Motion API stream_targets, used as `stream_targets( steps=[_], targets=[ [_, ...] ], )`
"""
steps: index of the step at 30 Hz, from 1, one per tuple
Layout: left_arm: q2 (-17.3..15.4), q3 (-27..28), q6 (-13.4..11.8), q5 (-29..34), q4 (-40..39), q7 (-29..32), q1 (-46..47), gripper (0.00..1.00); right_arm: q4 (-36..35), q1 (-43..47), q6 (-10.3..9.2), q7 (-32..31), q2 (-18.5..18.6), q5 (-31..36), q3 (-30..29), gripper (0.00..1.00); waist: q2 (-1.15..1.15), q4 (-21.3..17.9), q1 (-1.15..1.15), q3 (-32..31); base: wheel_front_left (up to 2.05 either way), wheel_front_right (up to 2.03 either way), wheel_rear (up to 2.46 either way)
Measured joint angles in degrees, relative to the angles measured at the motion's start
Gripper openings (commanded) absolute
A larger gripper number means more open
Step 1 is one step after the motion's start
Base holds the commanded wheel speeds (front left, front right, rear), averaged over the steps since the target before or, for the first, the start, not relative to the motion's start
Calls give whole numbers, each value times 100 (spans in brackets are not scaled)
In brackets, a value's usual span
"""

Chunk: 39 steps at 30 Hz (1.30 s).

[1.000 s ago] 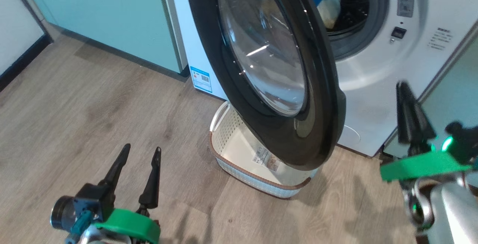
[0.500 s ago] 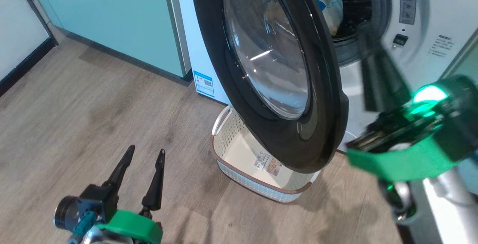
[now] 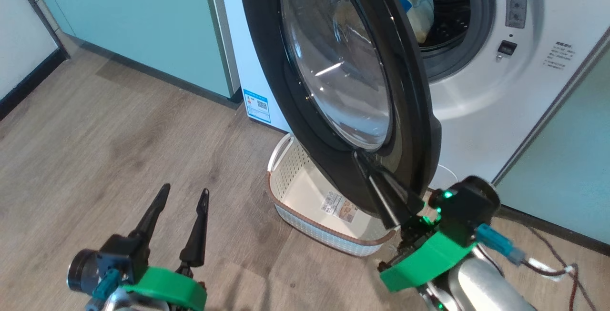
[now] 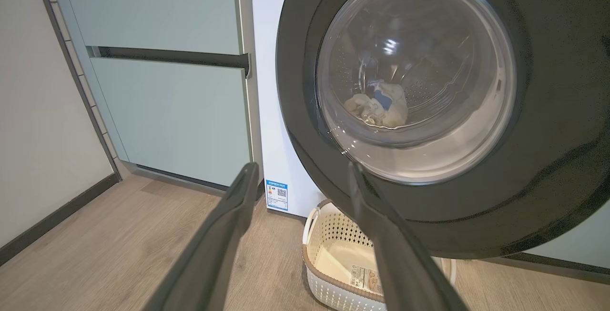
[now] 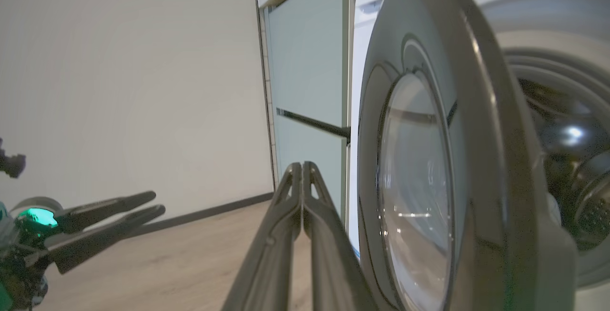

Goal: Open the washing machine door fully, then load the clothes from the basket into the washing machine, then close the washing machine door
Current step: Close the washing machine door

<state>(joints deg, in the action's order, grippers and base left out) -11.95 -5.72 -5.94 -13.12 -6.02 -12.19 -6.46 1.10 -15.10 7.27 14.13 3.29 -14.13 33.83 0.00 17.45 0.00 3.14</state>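
Both tools are empty: right tool (image 3: 358,157), fingers pressed together, has the half-open washing machine door (image 3: 333,73) just to its right; left tool (image 3: 185,190), spread, is farther.

washing machine (image 3: 481,106) lower-left corner: blue sticker (image 3: 257,105), QR code, print illegible | upper right: warning-triangle label (image 3: 516,1) | basket (image 3: 290,168) floor: paper label (image 3: 339,207), illegible

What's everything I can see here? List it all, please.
washing machine: one, white, straight ahead.
washing machine door: one, black-rimmed glass, open above the basket.
clothes: one bundle, cream and blue, in the drum.
basket: one, cream, on the floor beneath the door.
cabinets: two banks, pale green, flanking the machine.
floor: one, wood, underfoot.
left fingers: two, dark, apart, above the floor.
right fingers: two, dark, together, by the door's lower rim.
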Motion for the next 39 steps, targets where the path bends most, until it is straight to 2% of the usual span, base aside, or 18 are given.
stream_targets(
  steps=[6, 14, 39],
  targets=[
    [-3, -14, -13, -9, 0, 0, 1, 100, 558, -3, 0, 5, 2, -59, 89, 0, 0, -21, 0, 7, 0, 0, 0],
    [-13, -19, -36, -15, 5, -43, 3, 100, 921, -35, 0, 31, 2, -47, -333, 0, 0, -37, 0, 25, 0, 0, 0],
    [-33, -41, -123, -75, 31, -102, 153, 100, 1137, -324, 2, 32, 10, 236, -1180, 0, 0, -156, 0, 271, 0, 0, 0]
  ],
)
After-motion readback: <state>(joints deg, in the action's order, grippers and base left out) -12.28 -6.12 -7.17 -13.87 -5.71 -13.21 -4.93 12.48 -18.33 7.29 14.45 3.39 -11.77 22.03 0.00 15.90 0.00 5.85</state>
